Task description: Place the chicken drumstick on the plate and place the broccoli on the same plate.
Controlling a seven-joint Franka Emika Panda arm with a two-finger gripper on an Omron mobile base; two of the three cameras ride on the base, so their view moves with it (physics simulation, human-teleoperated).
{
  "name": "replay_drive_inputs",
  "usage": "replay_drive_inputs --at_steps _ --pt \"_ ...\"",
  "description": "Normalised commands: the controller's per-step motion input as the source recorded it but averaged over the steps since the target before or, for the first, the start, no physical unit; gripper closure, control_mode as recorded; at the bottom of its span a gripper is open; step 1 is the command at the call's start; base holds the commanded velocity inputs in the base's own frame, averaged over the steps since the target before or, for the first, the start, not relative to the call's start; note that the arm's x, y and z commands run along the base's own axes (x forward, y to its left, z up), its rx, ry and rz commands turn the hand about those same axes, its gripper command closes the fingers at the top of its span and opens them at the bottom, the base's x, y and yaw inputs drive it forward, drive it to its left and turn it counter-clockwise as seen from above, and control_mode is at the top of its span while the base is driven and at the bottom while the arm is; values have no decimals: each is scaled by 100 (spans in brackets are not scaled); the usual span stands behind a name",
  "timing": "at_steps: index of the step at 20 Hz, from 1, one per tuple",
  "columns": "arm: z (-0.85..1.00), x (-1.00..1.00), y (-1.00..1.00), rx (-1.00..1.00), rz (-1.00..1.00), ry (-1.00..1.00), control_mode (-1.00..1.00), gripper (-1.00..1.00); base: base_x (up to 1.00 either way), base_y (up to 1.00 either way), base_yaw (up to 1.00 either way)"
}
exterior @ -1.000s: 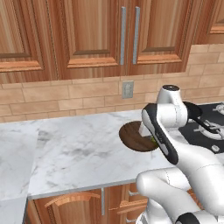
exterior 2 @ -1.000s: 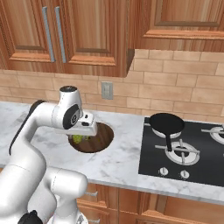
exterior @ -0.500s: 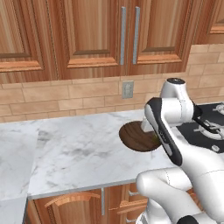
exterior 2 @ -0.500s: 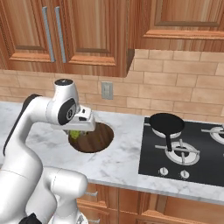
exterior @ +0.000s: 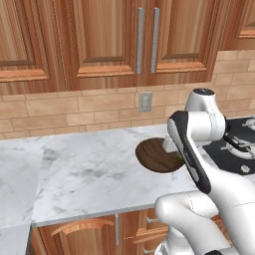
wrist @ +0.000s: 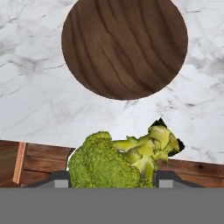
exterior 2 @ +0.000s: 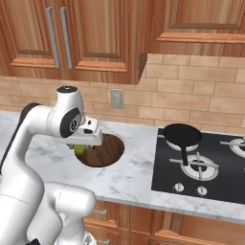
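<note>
Evidently I have the broccoli (wrist: 120, 159) clenched between the jaws; in the hand view it sits right at the finger tips at 6 o'clock, lifted clear above the counter (wrist: 39, 87), which is why the marble and the cabinet front show beneath it. In the right base view the floret (exterior 2: 80, 149) hangs just under the gripper (exterior 2: 86, 143), over the left edge of the dark wooden round board (exterior 2: 103, 150). That board is no plate, so I judge this a carry, not a drop-off. I count one broccoli, one wooden board, one black frying pan (exterior 2: 181, 135) on the stove (exterior 2: 191, 172) at 3 o'clock, and one wall outlet (exterior 2: 117, 99). The drumstick and blue plate I cannot place from these views.
</note>
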Motion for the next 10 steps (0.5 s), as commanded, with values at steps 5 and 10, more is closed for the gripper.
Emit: replay_drive_inputs --at_steps 5,10 --pt "0 -20 0 0 0 0 -100 100 0 0 0" --pt "0 0 0 0 0 0 100 100 -63 -3 0"
